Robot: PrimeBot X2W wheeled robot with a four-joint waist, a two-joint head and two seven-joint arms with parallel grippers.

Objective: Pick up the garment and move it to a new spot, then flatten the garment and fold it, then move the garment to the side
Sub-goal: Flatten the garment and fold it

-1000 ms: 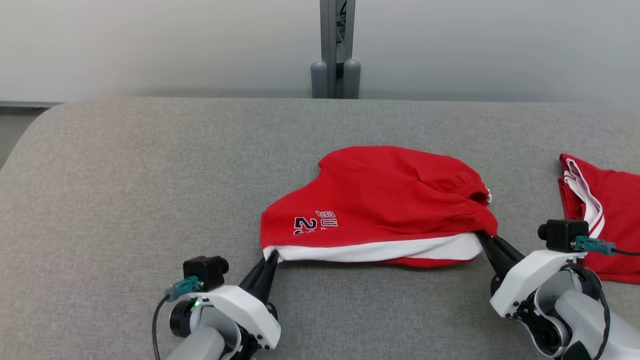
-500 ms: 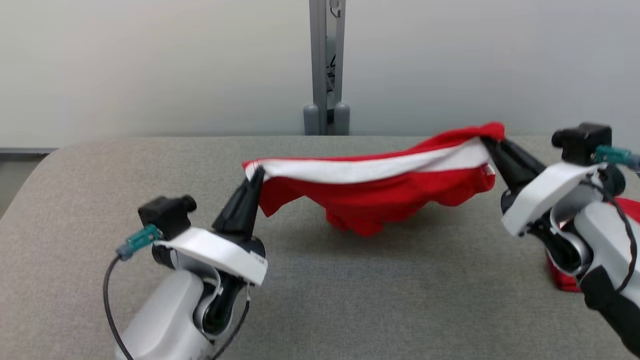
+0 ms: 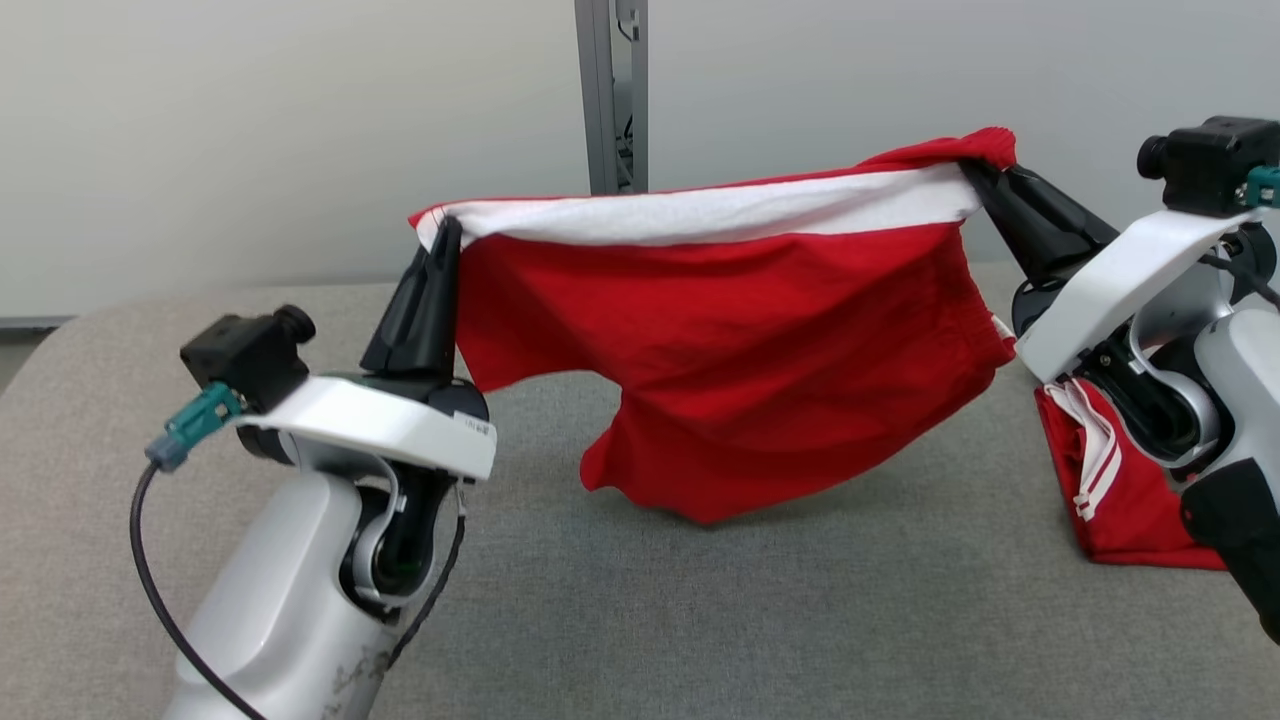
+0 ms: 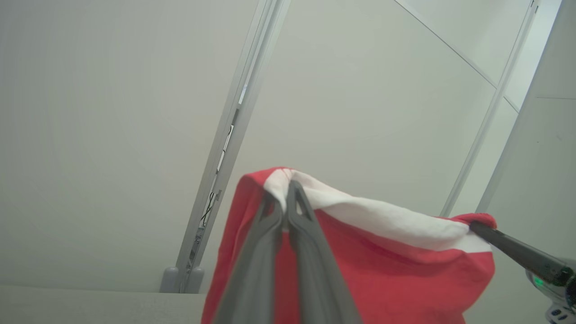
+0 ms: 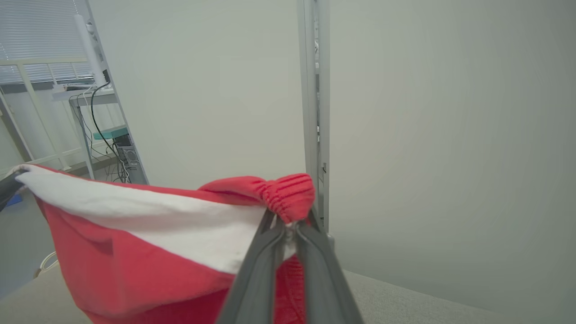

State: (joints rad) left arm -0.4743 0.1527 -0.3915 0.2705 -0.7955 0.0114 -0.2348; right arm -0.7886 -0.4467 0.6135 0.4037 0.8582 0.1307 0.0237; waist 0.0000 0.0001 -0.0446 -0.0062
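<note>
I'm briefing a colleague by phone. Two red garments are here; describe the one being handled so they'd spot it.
Over the grey table, the red shorts hang stretched between the left gripper and right gripper, a white band along their top edge. Unlike the red garment lying on the table at the right, these are held aloft.

We see long, tapering dark grey fingers [image 3: 420, 310] on both arms, each pair set into a glossy white wrist shell [image 3: 375, 425]. A boxy black camera [image 3: 245, 350] sits atop each wrist with a teal connector [image 3: 195, 422]. From the left one a thin black cable [image 3: 135, 540] loops down. The forearms [image 3: 280, 600] are pale grey and faintly scuffed, and the right arm [image 3: 1235, 530] turns black lower down.
</note>
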